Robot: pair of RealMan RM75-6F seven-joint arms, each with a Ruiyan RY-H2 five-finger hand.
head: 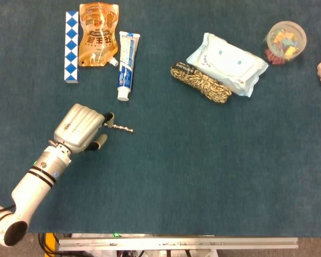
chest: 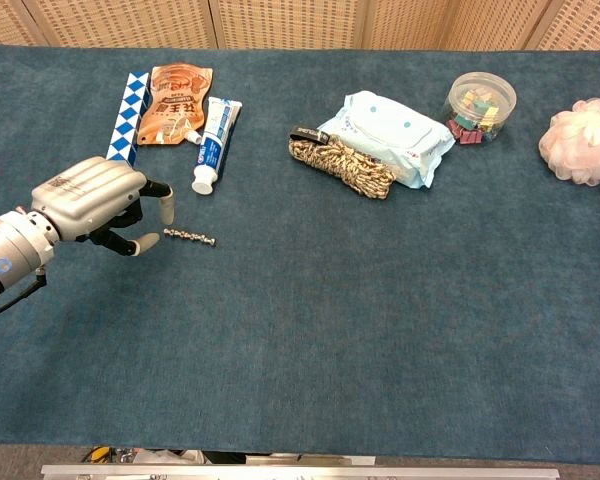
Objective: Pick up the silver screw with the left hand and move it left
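The silver screw (head: 121, 128) (chest: 190, 237) lies flat on the blue table cloth, pointing left to right. My left hand (head: 79, 128) (chest: 92, 200) hovers just left of it, back of the hand up. Its fingertips (head: 108, 116) are spread on either side of the screw's left end, and I see no grip on the screw. My right hand shows in neither view.
Behind the hand lie a blue-white checkered bar (head: 70, 46), an orange pouch (head: 98, 33) and a toothpaste tube (head: 127, 64). A patterned rope (head: 200, 82), a wipes pack (head: 227, 64), a tub of clips (head: 284, 42) and a pink puff (chest: 583, 141) sit at the back right.
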